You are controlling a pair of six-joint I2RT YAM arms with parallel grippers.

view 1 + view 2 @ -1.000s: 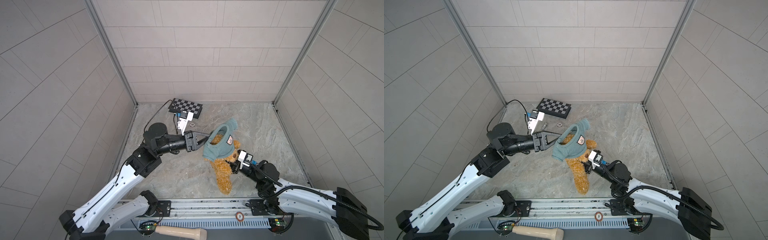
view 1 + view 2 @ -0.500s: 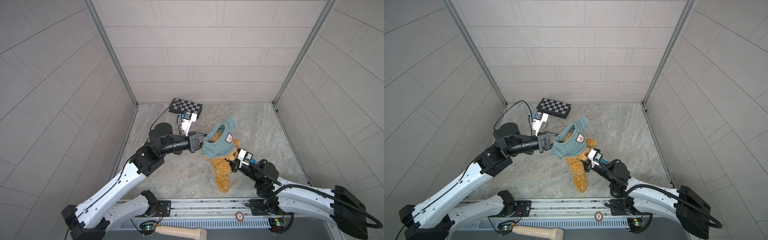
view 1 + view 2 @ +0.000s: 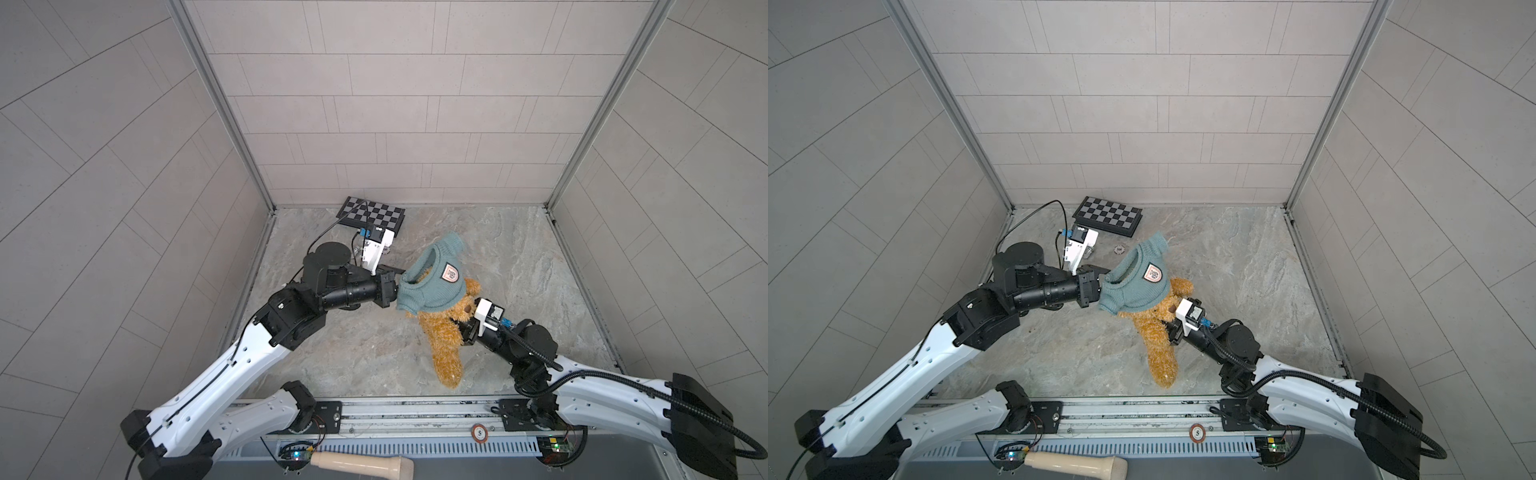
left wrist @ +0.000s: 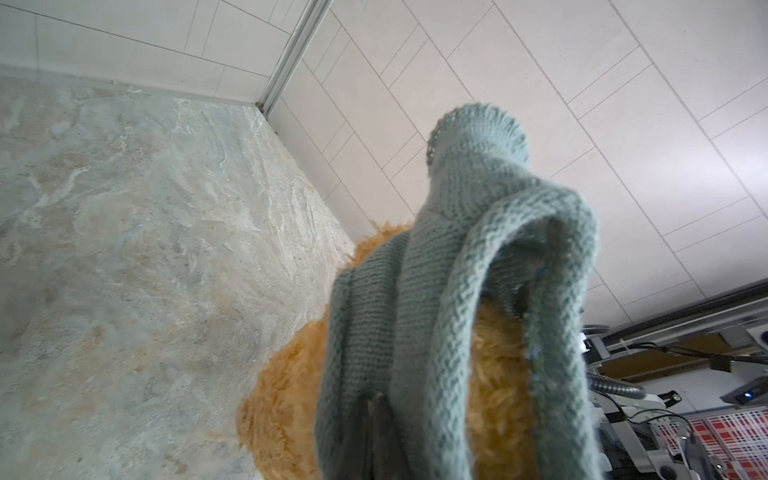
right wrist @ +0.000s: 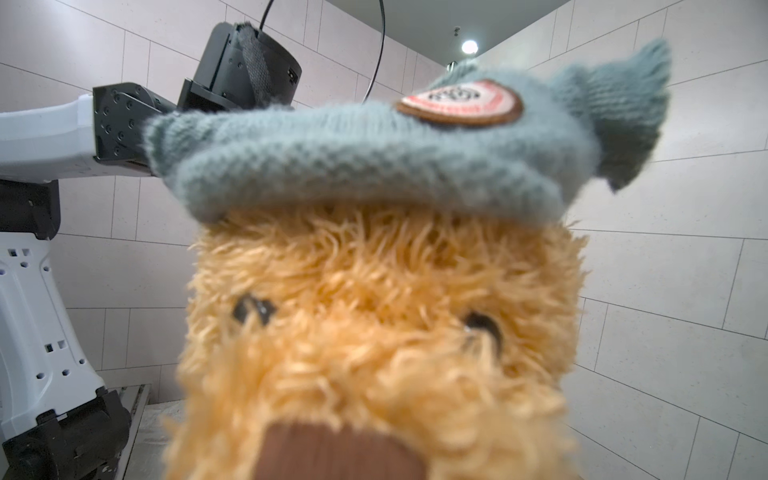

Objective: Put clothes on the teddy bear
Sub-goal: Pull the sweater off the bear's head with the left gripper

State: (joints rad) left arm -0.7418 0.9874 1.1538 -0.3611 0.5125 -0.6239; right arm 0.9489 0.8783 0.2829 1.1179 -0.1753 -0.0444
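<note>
Teddy bear (image 3: 445, 338) is propped up near the middle of the stone floor (image 3: 519, 257), light, floppy and shaggy, its head under a teal knitted sweater (image 3: 432, 286). The right gripper (image 3: 466, 328) has its fingers nearly together and buried in the fur at the chest, probably the firmest place to hold. The left gripper (image 3: 398, 286) is pinched tight on the stretchy sweater's hem.

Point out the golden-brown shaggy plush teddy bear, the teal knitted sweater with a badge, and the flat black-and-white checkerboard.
teddy bear (image 3: 441, 345): in a top view, on its furry lower body.
teal sweater (image 3: 432, 293): in a top view, on the knit below its badge.
checkerboard (image 3: 382, 214): in a top view, on its chequered face.
</note>
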